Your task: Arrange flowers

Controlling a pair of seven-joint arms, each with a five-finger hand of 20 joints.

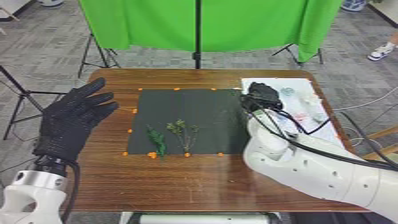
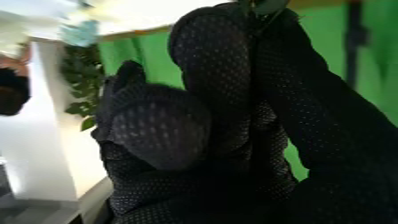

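In the head view, my right hand (image 1: 261, 93) is at the dark mat's (image 1: 191, 111) right edge, beside the white sheet (image 1: 277, 83). The right wrist view has my right hand (image 2: 218, 80) with a bit of green stem (image 2: 269, 6) pinched at its fingertips; most of that stem is hidden. Two sprigs lie side by side on the mat's lower part: a dark green leafy one (image 1: 157, 141) and a thin branching one (image 1: 186, 134). Pale blue and pink flowers (image 1: 288, 92) rest on the white sheet. My left hand (image 1: 71, 116) stays open above the table's left edge.
Orange tape marks (image 1: 177, 89) run around the mat on the brown table (image 1: 178, 185). A green cloth (image 1: 160, 25) hangs on stands behind the table. Black cables (image 1: 306, 145) run along my right arm. Leafy greenery (image 2: 82, 82) hangs near my right hand.
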